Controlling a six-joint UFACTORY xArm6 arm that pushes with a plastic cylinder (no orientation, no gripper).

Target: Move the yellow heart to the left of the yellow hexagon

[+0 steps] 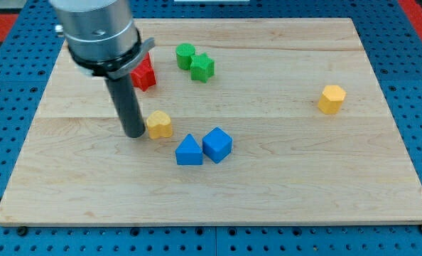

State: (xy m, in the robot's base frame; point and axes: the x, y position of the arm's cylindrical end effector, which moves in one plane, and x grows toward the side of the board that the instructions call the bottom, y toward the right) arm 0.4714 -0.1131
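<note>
The yellow heart [159,124] lies on the wooden board [282,178] left of centre. My tip [135,133] stands right against the heart's left side. The yellow hexagon [332,99] sits far off toward the view's right, a little higher than the heart. The rod rises from the tip to the arm's grey body at the view's top left.
A blue triangle [189,151] and a blue cube [217,144] lie just below and right of the heart. A red block [144,73] sits partly behind the rod. A green cylinder [185,55] and a green star [202,67] lie above the heart.
</note>
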